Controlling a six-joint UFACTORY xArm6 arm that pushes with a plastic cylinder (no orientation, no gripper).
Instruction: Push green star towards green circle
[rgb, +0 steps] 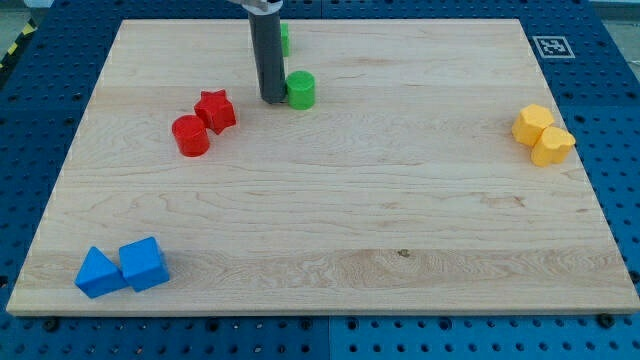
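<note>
Camera view shows you my tip (272, 99), a bare rod with no claw, just left of the green cylinder block (301, 89), while the green star block (284, 38) sits half-hidden behind the rod, near the circle but apart, so the push looks unfinished

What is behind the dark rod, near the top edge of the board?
A green block shows beside the rod, mostly covered, so its shape cannot be made out. My tip rests just left of the green circle.

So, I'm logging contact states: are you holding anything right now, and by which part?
Nothing is held. My tip rests on the board just left of the green circle; the green star sits mostly hidden behind the rod.
</note>
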